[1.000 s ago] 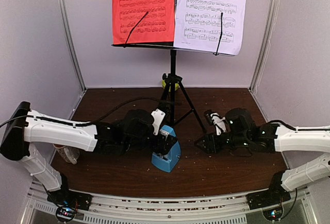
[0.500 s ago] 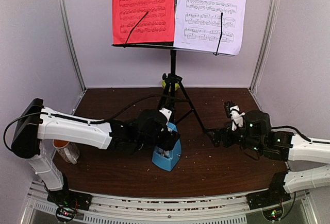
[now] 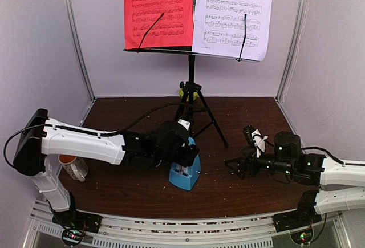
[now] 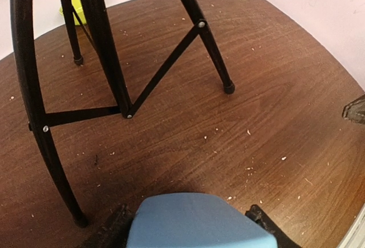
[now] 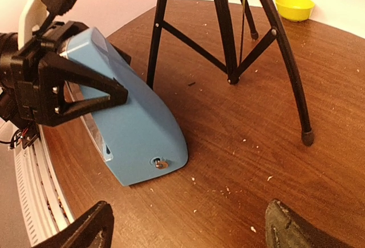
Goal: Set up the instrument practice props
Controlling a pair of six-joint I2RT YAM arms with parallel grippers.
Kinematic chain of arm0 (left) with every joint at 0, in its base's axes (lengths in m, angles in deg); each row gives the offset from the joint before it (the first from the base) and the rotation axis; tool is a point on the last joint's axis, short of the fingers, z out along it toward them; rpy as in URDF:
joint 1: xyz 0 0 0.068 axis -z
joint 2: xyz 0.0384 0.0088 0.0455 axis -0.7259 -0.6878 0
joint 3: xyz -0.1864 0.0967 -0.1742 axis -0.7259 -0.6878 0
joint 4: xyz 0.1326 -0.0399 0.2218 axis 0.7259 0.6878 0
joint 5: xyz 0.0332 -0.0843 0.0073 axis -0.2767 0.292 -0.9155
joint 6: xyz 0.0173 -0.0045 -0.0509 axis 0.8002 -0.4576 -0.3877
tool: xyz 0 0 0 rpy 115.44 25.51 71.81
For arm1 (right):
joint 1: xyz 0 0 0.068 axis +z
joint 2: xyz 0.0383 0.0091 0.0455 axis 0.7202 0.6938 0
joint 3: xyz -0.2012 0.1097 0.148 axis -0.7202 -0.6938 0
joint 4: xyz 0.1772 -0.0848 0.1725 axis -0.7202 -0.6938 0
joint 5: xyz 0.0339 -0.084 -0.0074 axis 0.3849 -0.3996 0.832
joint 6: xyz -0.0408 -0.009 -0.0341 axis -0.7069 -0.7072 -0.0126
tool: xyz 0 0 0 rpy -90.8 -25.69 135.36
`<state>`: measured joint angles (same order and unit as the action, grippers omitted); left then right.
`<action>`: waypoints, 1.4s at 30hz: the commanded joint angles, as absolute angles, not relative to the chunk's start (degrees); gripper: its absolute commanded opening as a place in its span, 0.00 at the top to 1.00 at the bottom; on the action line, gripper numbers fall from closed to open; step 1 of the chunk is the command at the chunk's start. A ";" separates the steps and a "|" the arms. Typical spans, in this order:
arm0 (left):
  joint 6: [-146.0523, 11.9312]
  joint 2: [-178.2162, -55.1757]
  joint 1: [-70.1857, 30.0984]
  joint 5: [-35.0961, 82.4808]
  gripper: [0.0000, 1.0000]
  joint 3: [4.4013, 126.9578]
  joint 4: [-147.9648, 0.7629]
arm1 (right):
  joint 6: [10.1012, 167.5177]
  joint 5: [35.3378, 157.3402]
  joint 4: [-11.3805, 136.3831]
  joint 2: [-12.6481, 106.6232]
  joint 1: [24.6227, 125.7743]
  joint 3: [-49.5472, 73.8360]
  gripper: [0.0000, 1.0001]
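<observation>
Grasps the blue metronome (image 3: pixel 183 175) with the left gripper (image 3: pixel 186 155), a black finger (image 5: pixel 85 87) flat against its side face and the blue body filling the space between both fingers in the left wrist view. Stands base-down on the brown table (image 3: pixel 142 194), front of centre, just beside the nearest leg of the black music stand (image 3: pixel 191 97). Hangs released on the right: right gripper (image 3: pixel 232 163), fingers spread wide with nothing between them, low over the wood and well apart from the metronome. Carries two sheets on the stand's desk, red music sheet (image 3: pixel 158 8) left, white music sheet (image 3: pixel 232 14) right, each under a thin black retaining arm. Sits behind the tripod near the back wall: small yellow-green bowl (image 3: pixel 188 93).
</observation>
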<state>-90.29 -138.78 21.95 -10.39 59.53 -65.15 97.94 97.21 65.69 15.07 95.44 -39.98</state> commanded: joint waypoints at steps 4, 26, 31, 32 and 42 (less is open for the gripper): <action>-80.14 -129.69 23.01 -11.94 0.85 62.24 -69.93 | 93.82 99.97 74.86 12.69 95.47 -44.41 0.22; -53.54 -127.29 29.31 -22.23 0.94 73.23 -65.87 | 89.32 105.54 84.60 30.02 99.93 -33.04 0.48; -54.05 -127.34 29.31 -21.94 0.95 73.90 -66.13 | 90.85 104.40 86.38 33.39 101.70 -31.18 0.51; -54.18 -127.29 29.31 -21.84 0.95 74.00 -66.14 | 91.21 104.10 86.67 33.98 101.93 -30.83 0.52; -54.90 -126.63 29.31 -20.60 0.96 73.84 -66.14 | 92.84 100.36 86.60 37.76 103.17 -26.31 0.64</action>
<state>-55.36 -128.64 29.42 -19.86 70.98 -59.86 91.82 102.92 85.20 36.65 102.50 -29.34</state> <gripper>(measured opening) 0.628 0.386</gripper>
